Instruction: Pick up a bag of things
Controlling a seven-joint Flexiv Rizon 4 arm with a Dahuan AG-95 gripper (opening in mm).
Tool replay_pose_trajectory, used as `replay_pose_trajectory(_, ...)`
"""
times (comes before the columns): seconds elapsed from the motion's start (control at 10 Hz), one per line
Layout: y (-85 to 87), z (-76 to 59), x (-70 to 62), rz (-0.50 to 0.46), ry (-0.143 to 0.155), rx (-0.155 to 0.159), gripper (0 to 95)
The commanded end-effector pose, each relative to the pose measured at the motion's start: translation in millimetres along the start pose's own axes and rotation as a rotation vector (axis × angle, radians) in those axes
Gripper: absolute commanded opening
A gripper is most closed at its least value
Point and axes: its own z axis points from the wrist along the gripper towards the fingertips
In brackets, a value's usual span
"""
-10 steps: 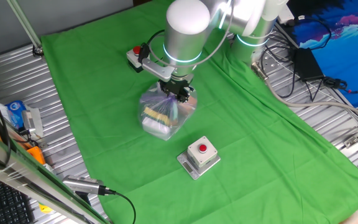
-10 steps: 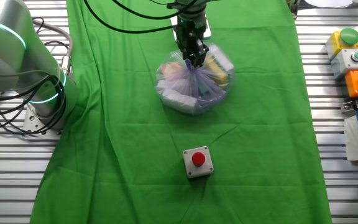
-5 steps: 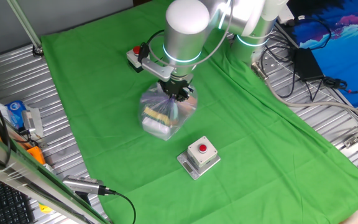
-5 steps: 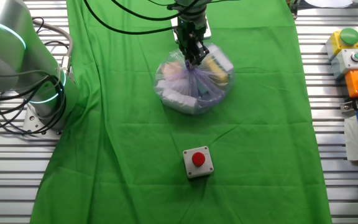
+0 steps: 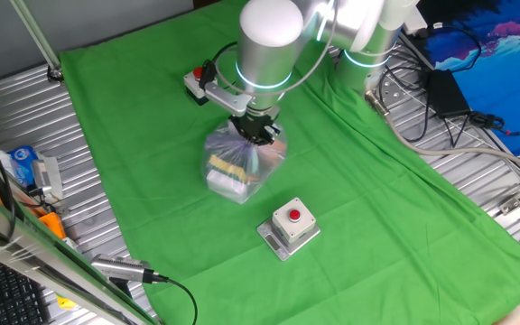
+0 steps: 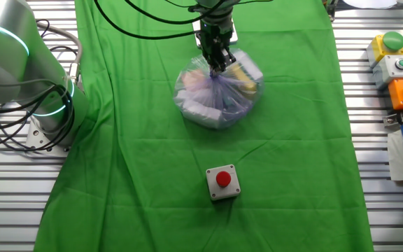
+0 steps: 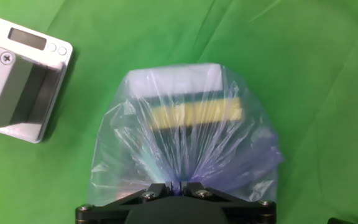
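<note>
Hand view: gripper [image 7: 178, 185] seemingly pinching bag [image 7: 185, 134].

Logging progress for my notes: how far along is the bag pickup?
Done: the gripper is shut on the gathered top of the bag of things; hand view shows the plastic pinched. In hand: pulling the neck taut. Left: lifting it; its base seems to rest on the green cloth.

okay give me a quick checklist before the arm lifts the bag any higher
1. Gripper shut on the gathered top of the bag: ok.
2. Plastic drawn taut up to the fingers: ok.
3. Bag intact, no tear seen: ok in these views.
4. Bag bottom clear of the green cloth: cannot tell.
5. Red-button box apart from the bag: ok.
6. Grip firm enough for the full weight: cannot tell.
</note>
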Motion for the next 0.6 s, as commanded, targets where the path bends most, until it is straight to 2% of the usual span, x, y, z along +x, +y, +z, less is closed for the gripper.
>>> replay_pose_trajectory(0.1,-3.7,-3.9,0.7,-0.01,-0.008,-0.016,0.0)
replay_pose_trajectory(0.5,-15.7,-18.0,1.1,-0.033,-0.021,-0.049,0.0)
replay_pose_trajectory(0.6,-17.3,-25.4,1.2,-0.034,-0.023,-0.056,0.0)
